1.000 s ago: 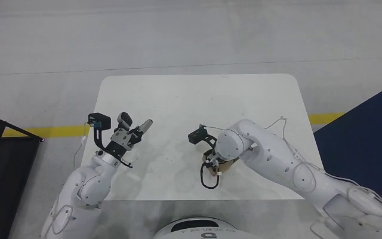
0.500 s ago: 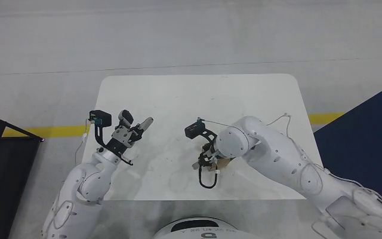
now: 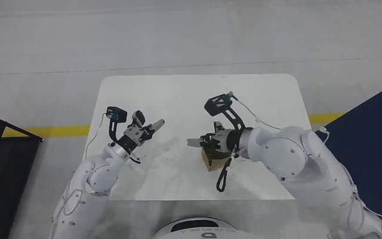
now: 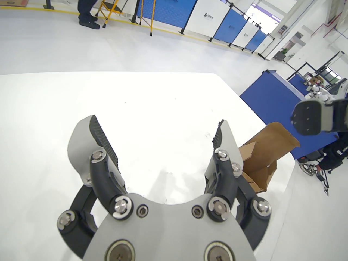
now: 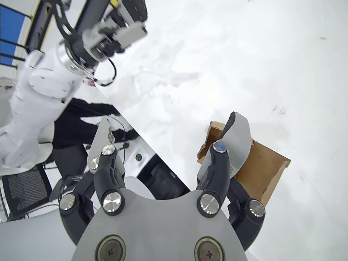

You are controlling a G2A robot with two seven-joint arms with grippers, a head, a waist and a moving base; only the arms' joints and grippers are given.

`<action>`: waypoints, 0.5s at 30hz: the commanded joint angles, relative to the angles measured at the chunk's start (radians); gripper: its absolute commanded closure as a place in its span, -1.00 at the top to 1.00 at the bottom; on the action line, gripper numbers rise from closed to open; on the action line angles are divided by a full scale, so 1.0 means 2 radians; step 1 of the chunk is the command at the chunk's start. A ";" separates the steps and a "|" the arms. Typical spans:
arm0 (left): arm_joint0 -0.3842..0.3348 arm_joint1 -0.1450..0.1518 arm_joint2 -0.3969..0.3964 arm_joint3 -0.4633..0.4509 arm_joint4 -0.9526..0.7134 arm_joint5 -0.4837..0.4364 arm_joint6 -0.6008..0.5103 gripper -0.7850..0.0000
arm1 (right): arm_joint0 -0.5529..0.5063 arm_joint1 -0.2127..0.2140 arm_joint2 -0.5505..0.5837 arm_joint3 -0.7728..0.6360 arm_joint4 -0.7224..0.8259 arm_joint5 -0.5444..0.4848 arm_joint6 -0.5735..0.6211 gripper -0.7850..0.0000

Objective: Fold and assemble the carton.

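A small brown cardboard carton (image 3: 211, 159) stands partly folded near the table's front edge, right of centre, its flaps up and one edge torn. My right gripper (image 3: 204, 138) hovers open just above it and points left. In the right wrist view one fingertip (image 5: 237, 126) hangs over the carton (image 5: 265, 168), and I cannot tell if they touch. My left gripper (image 3: 149, 129) is open and empty over the left half of the table, pointing to the back right and well apart from the carton. The left wrist view has its fingers spread around the left gripper's gap (image 4: 157, 134).
The white table (image 3: 179, 95) is bare apart from the carton and scuff marks. A black cable loop (image 3: 222, 176) hangs from the right arm at the front edge. A blue barrier (image 3: 358, 137) stands to the right and a black frame (image 3: 12, 155) to the left.
The right arm has lifted and turned off the carton, so its gripper now points left above it and the carton shows. The left gripper has shifted right, toward the table's centre.
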 commanded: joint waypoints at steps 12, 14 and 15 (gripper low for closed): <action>-0.101 -0.012 0.107 0.061 0.044 -0.039 -0.035 1.00 | -0.235 0.012 0.193 -0.025 0.083 -0.038 -0.162 0.92; -0.117 -0.015 0.121 0.067 0.048 -0.043 -0.034 1.00 | -0.265 0.012 0.214 -0.025 0.095 -0.040 -0.173 0.82; -0.124 -0.016 0.128 0.071 0.052 -0.045 -0.033 1.00 | -0.279 0.012 0.224 -0.025 0.102 -0.041 -0.174 0.76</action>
